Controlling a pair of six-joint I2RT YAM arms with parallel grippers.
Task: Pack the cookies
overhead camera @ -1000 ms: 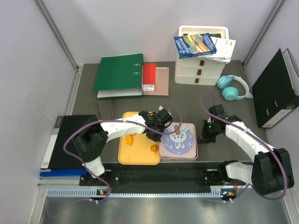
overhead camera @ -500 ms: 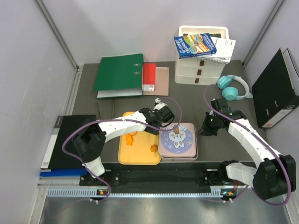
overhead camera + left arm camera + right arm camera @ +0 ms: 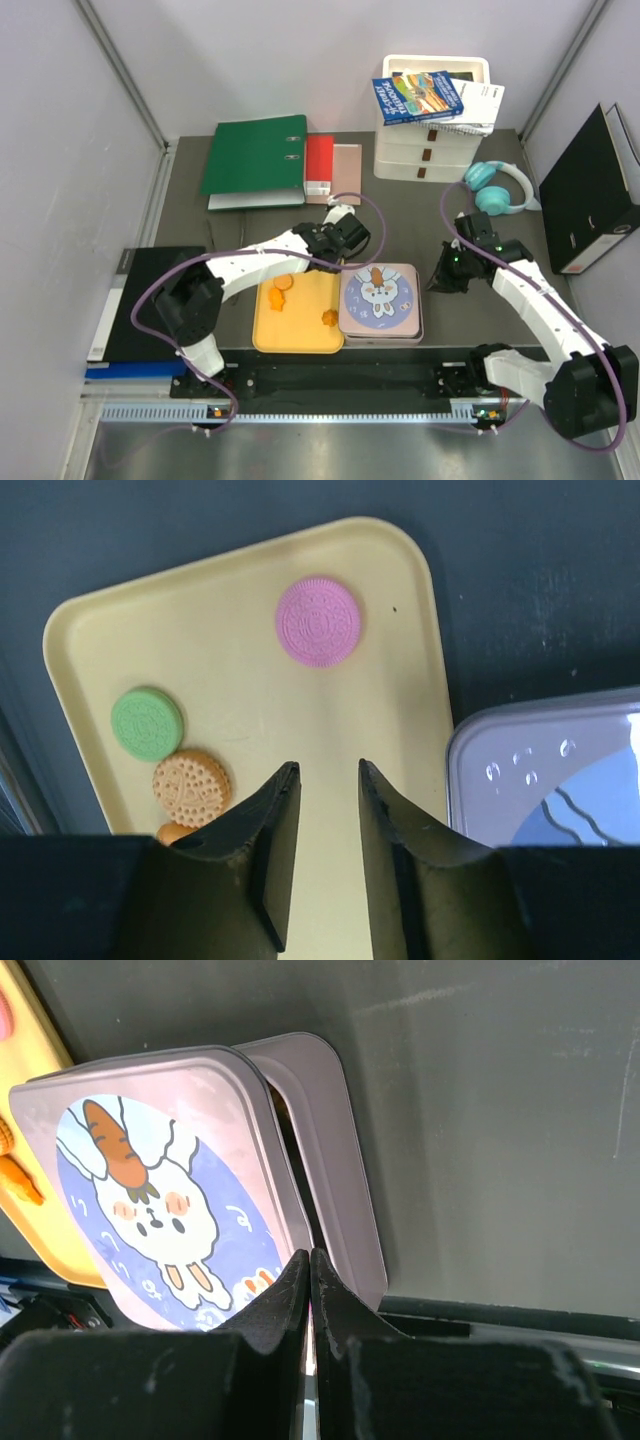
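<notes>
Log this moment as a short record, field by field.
tray: yellow tray, left of the tin lid
cookies seen on tray: pink cookie alone near the far end; green cookie right beside an orange cookie
tin: tin lid with rabbit print sits askew on the tin base, a gap showing
left gripper: open, empty, over the tray
right gripper: shut, empty, at the tin's edge
</notes>
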